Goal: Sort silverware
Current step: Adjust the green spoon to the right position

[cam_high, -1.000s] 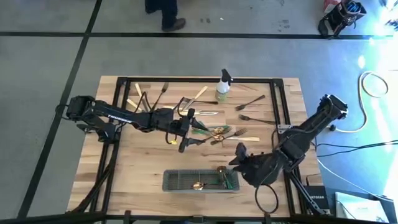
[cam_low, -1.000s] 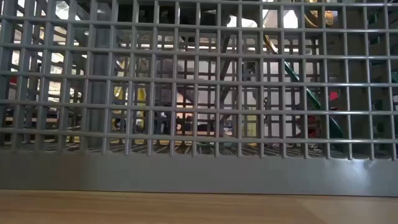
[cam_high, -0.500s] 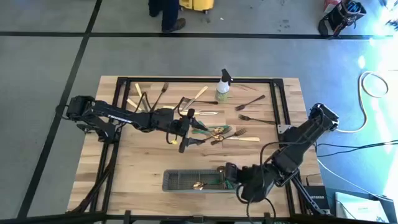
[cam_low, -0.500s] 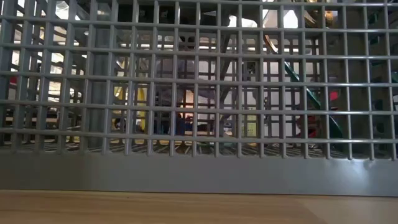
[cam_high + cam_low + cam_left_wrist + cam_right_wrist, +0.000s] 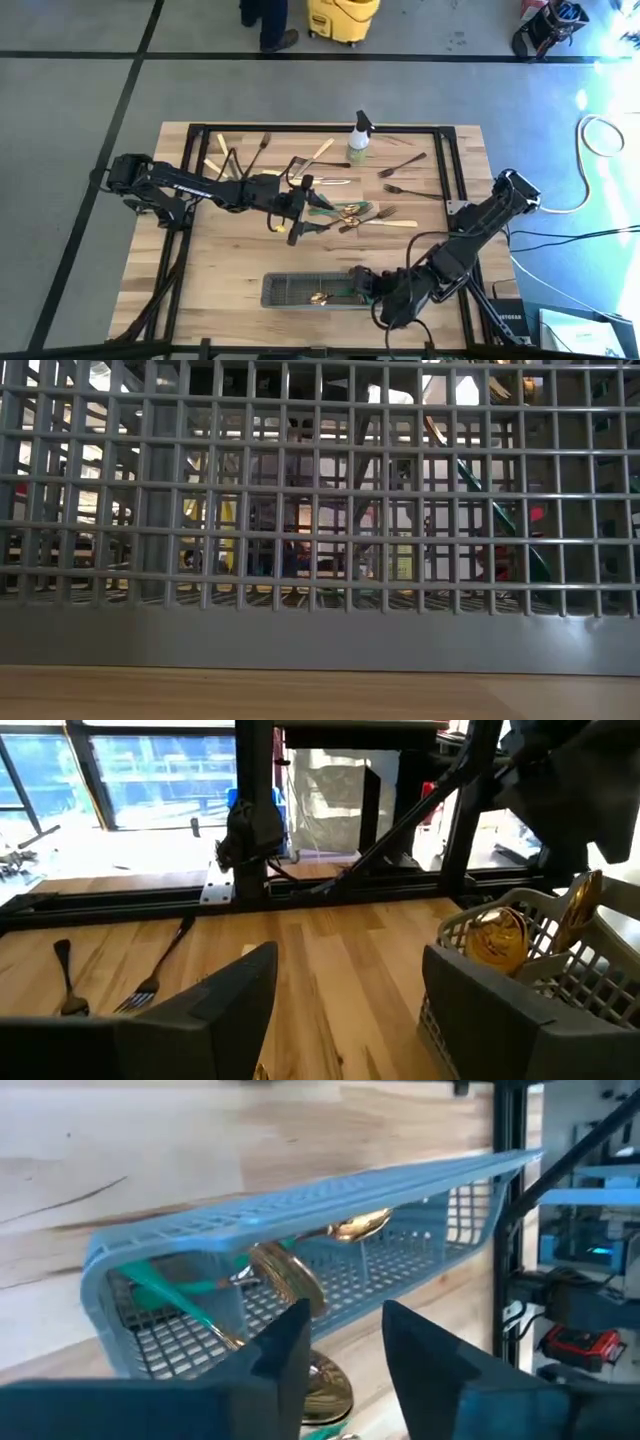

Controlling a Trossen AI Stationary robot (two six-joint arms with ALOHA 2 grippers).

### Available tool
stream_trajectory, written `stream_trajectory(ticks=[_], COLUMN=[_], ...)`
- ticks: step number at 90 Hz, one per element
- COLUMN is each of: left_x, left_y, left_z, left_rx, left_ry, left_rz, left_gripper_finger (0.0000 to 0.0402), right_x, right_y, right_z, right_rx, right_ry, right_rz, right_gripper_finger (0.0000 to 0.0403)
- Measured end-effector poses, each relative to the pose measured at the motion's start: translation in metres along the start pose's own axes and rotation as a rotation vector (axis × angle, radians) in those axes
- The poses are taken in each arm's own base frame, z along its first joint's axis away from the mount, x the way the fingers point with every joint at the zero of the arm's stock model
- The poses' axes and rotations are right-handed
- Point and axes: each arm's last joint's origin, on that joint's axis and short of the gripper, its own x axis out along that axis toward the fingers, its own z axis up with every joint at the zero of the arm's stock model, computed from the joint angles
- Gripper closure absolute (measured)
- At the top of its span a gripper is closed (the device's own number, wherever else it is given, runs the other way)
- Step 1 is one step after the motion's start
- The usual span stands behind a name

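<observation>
Silverware lies scattered on the far half of the wooden table: dark forks (image 5: 408, 176) at the right, a mixed gold and green cluster (image 5: 352, 213) mid-table, more pieces (image 5: 232, 150) at the far left. The grey mesh caddy (image 5: 290, 290) stands near the front edge, with gold spoons (image 5: 285, 1275) and green-handled pieces (image 5: 500, 520) inside. My right gripper (image 5: 362, 283) hangs over the caddy's right end, partly open, holding nothing. My left gripper (image 5: 305, 222) stands open just left of the cluster, nothing between its fingers (image 5: 200, 1010). My right gripper has nothing between its two fingers, with a gold spoon's bowl (image 5: 322, 1380) beyond them; a bit of green shows behind the bowl at the picture's bottom edge. The spoon lies outside the caddy.
A small spray bottle (image 5: 358, 140) stands at the far edge, mid-table. A black frame (image 5: 455, 170) runs around the table top. Bare wood lies between the cluster and the caddy. The caddy's mesh wall (image 5: 320, 630) fills the low view. A yellow bucket (image 5: 343, 18) stands on the floor beyond.
My right gripper has gone toward the near edge and to the left, from open table right of the caddy down to the caddy's right end. The right arm has folded lower along the table's near right side.
</observation>
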Motion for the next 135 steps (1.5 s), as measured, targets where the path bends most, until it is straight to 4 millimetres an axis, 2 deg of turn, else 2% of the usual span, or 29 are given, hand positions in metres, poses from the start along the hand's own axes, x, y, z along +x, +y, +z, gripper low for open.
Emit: stream_trajectory(ticks=[16,39,50,75,94,108,135], left_x=[0.000,0.000,0.000,0.000,0.000,0.000,0.000], left_y=[0.000,0.000,0.000,0.000,0.000,-0.001,-0.002], left_z=[-0.001,-0.001,-0.001,-0.001,-0.001,-0.001,-0.001], left_rx=[-0.001,-0.003,-0.005,-0.007,-0.003,-0.003,-0.004], left_ry=[0.005,0.010,0.011,0.011,0.011,0.010,0.010], left_rz=[-0.001,-0.001,-0.001,-0.002,-0.002,-0.005,-0.006], left_gripper_finger=[0.0167,0.0167,0.0167,0.0167,0.0167,0.0167,0.0167], right_x=[0.002,0.018,0.019,0.020,0.020,0.011,-0.028], right_y=[0.001,0.001,-0.002,-0.004,-0.005,-0.012,-0.038], right_z=[0.001,0.002,0.001,-0.001,-0.002,0.001,0.003], right_rx=[-0.018,-0.039,-0.035,-0.012,0.003,0.019,0.134], right_ry=[-0.017,-0.018,-0.029,-0.061,-0.074,-0.084,-0.120], right_rz=[0.018,0.068,0.054,0.082,0.091,0.074,0.025], right_gripper_finger=[0.0277,0.0281,0.0305,0.0391,0.0400,0.0402,0.0402])
